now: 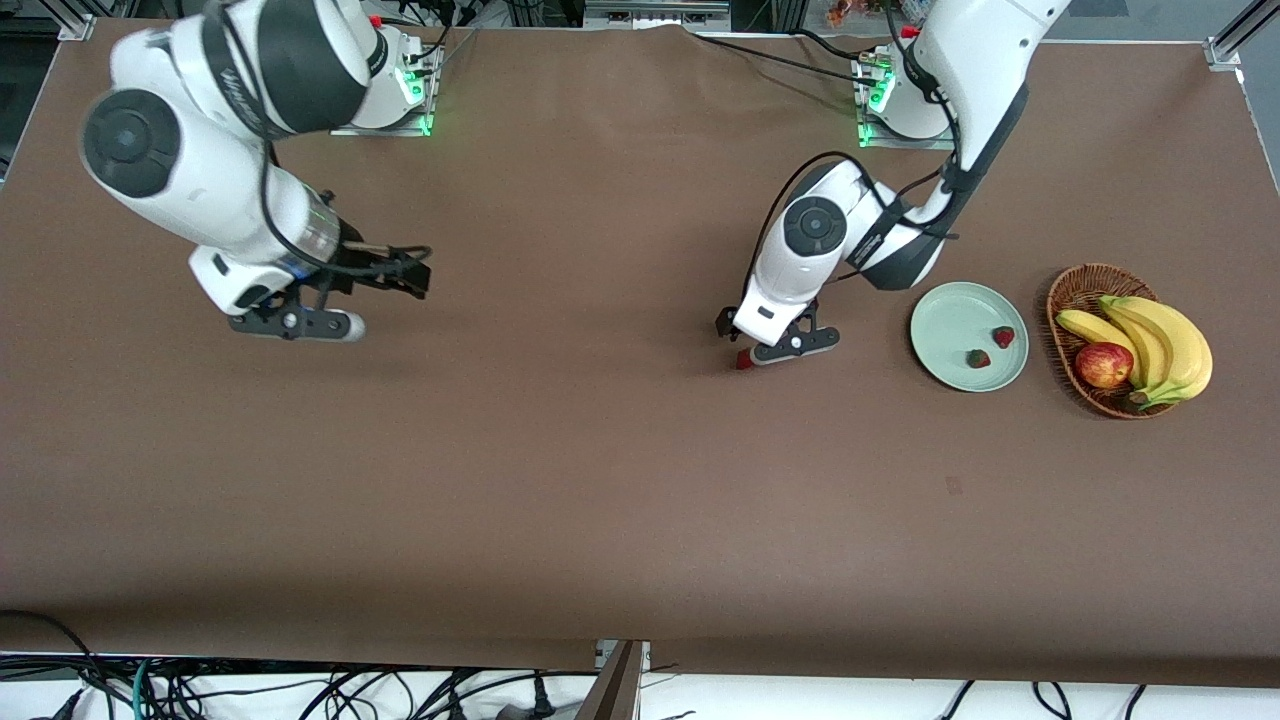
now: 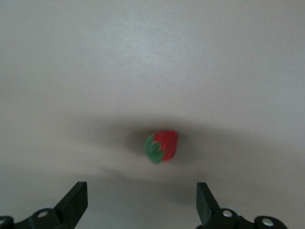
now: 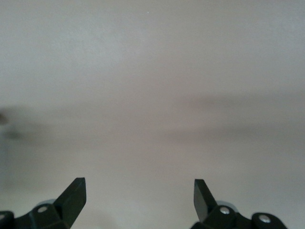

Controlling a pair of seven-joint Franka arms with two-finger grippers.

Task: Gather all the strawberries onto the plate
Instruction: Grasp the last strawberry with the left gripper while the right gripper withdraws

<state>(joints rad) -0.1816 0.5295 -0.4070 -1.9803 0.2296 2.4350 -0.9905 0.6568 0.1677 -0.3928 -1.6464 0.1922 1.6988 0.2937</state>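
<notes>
Robotics lab bench — brown-covered table (image 1: pixel 600 500), aluminium frame posts (image 1: pixel 1232 40) at corners, loose cables (image 1: pixel 300 690) along the edge — two bolted arm bases (image 1: pixel 900 110)

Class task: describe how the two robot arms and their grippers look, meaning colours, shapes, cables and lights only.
Both arms are glossy white with rounded segments, dark grey circular joint caps and black bands. Loose black cables run along them. The left gripper and right gripper are black with two slim, wedge-tipped fingers. Green lights glow at both bases.

Right gripper (image 3: pixel 139 195) over bare brown table (image 3: pixel 152 86), its black jaws wide apart, nothing between them.
</notes>
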